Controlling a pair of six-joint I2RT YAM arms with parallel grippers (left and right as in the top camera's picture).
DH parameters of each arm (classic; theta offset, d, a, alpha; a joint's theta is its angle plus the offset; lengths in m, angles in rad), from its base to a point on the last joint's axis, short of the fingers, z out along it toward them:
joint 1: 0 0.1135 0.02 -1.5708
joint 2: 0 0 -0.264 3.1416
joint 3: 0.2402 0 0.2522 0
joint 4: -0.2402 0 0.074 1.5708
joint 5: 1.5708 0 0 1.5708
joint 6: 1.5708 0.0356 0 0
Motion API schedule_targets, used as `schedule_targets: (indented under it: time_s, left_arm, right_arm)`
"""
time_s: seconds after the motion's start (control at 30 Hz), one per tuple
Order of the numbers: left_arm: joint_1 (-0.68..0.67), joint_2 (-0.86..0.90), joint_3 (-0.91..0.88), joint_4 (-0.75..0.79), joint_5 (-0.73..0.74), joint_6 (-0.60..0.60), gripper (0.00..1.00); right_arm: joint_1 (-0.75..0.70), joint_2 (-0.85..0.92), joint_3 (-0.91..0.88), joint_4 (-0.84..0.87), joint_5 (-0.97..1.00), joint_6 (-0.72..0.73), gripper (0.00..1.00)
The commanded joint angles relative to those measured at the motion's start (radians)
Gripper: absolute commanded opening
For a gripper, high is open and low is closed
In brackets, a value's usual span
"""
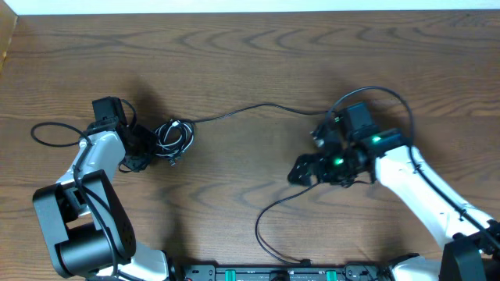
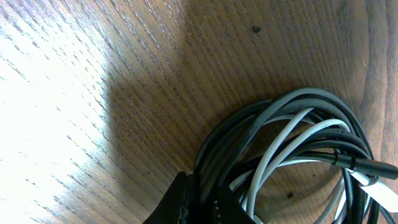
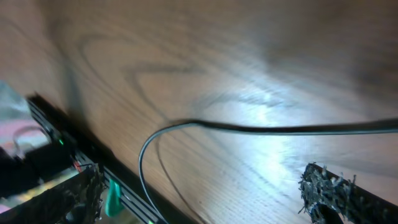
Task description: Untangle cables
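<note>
The wooden worktop (image 1: pixel 258 55) carries all items. The left arm (image 1: pixel 94 160) reaches in from the near left corner, and the right arm (image 1: pixel 414 183) from the near right.

The cables lie in three parts. A coiled bundle (image 1: pixel 173 136) of black cords and one white cord (image 2: pixel 273 155) sits left of centre, directly in front of the left arm's tip. One long black cord (image 1: pixel 250 109) leaves the bundle and runs right across the worktop to the right arm's wrist. A second black cord (image 1: pixel 269 215) curves from below the right jaws to the near edge of the worktop.

Left jaws: together, tips at the edge of the bundle, where black strands meet them. Whether a strand is pinched cannot be told.

Right jaws: wide apart, fingers (image 3: pixel 329 193) above the worktop. The second black cord lies on the wood just ahead of them, untouched.

A black plug end (image 2: pixel 370 167) rests across the right side of the bundle.
</note>
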Motion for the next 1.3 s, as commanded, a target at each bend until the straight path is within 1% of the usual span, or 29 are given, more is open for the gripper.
schedule_targets:
  time_s: [0.0, 0.2, 1.27]
  left_arm:
    - [0.007, -0.019, 0.017, 0.001, -0.006, -0.004, 0.08]
    - [0.007, -0.019, 0.017, 0.002, -0.005, -0.004, 0.08]
    - [0.0, -0.019, 0.017, 0.01, -0.002, -0.004, 0.08]
  right_arm:
    - [0.065, -0.008, 0.016, 0.002, 0.074, -0.008, 0.99]
    - [0.108, -0.008, 0.016, 0.002, 0.164, -0.008, 0.99]
    - [0.108, -0.008, 0.016, 0.002, 0.164, -0.008, 0.99]
